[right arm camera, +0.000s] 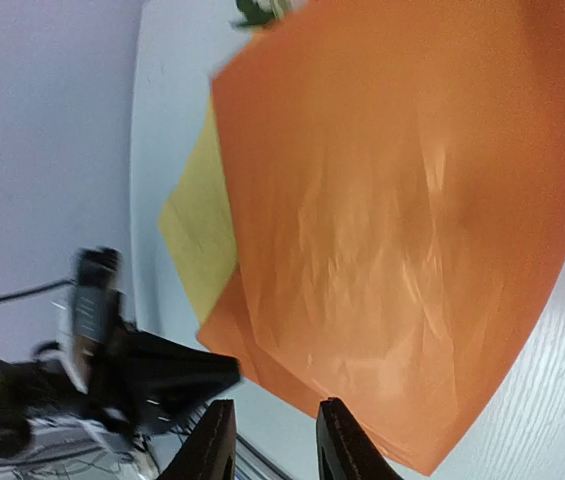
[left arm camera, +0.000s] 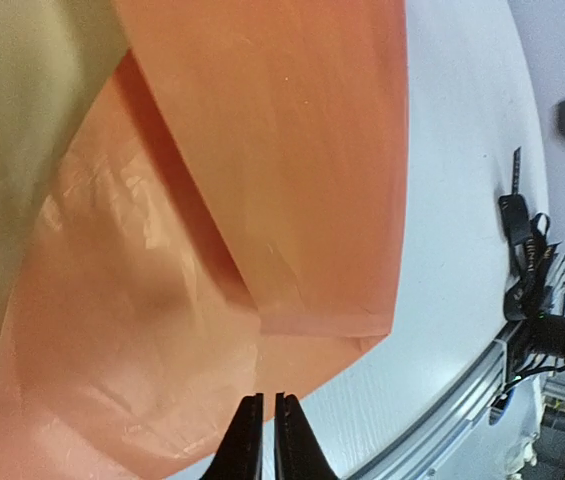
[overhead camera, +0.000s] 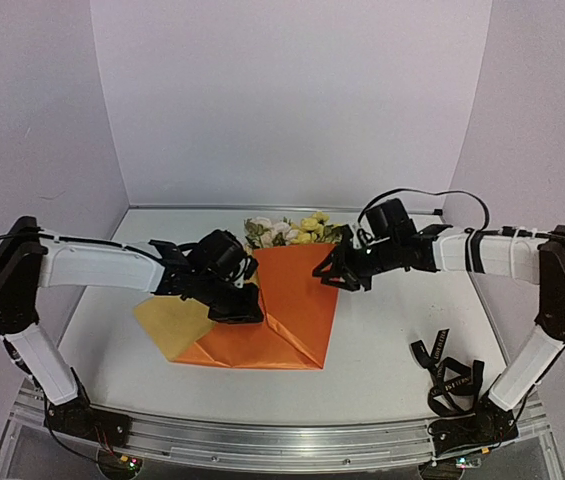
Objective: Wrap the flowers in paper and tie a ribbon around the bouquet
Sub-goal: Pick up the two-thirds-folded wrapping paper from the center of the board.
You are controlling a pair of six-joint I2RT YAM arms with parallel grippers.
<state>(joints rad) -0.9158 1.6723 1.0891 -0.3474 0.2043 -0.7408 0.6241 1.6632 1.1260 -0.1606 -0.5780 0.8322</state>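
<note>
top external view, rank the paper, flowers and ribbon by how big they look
1. the paper, by far the largest
2 or 3. the ribbon and the flowers: similar spread. The ribbon is thin loops and the paper hides part of the flowers, so I won't rank them.

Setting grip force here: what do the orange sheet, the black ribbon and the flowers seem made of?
The sheet looks like thin paper with a slight sheen: it holds sharp creases and shows soft glare in the wrist views. The ribbon is likely fabric, matte black, lying in limp loops. The flowers are too small to tell real from artificial.
</note>
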